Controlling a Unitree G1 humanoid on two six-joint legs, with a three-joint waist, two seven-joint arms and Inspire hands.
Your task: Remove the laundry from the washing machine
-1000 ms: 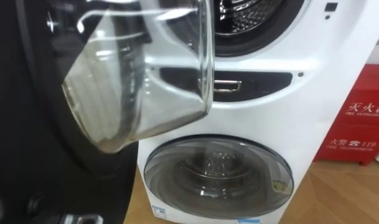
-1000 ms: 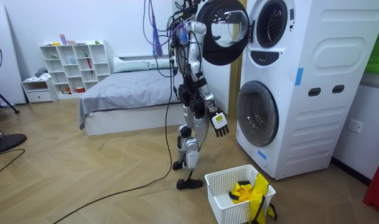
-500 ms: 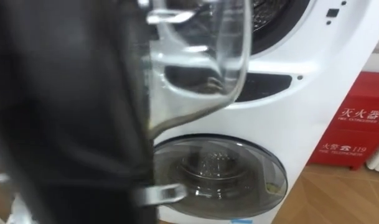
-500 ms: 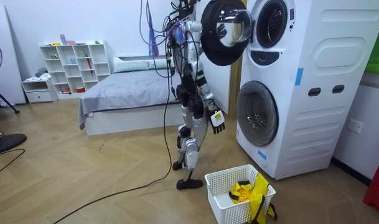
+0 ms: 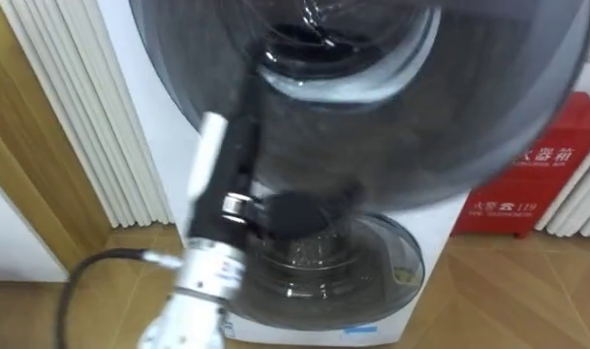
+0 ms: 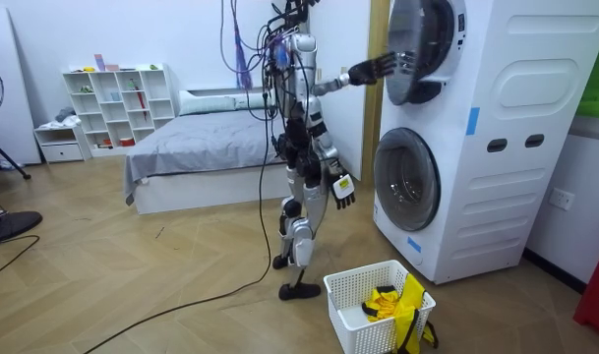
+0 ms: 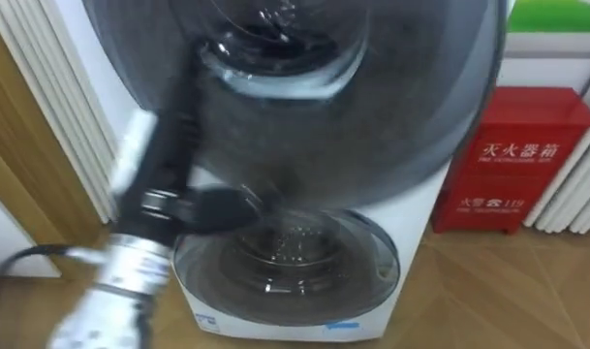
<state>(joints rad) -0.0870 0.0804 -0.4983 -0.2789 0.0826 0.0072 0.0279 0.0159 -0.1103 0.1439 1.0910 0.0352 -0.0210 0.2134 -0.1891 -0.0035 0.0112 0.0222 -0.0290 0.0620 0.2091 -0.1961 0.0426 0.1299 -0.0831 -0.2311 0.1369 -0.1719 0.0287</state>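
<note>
I stand in front of the white stacked washing machine (image 6: 476, 138). My left arm is stretched out, and my left hand (image 6: 376, 67) lies with straight fingers against the upper machine's dark round door (image 6: 409, 49). The door stands partly open. Seen from my head, the left hand (image 5: 238, 126) reaches up from the lower left onto the door (image 5: 450, 126), whose glass bowl (image 5: 324, 39) sits at the top. My right hand (image 6: 345, 192) hangs relaxed at my side and holds nothing. Yellow clothes (image 6: 392, 300) lie in a white basket (image 6: 350, 295) on the floor by my feet.
The lower machine's round door (image 5: 372, 262) is closed. A red box (image 5: 527, 194) stands on the floor to the machine's right. A bed (image 6: 191, 147) and white shelves (image 6: 117, 108) are behind me. A white radiator (image 5: 91, 107) is on the wall at left.
The upper door has swung from wide open to only partly open, with my left arm stretching out after it. My head view has shifted with the move.
</note>
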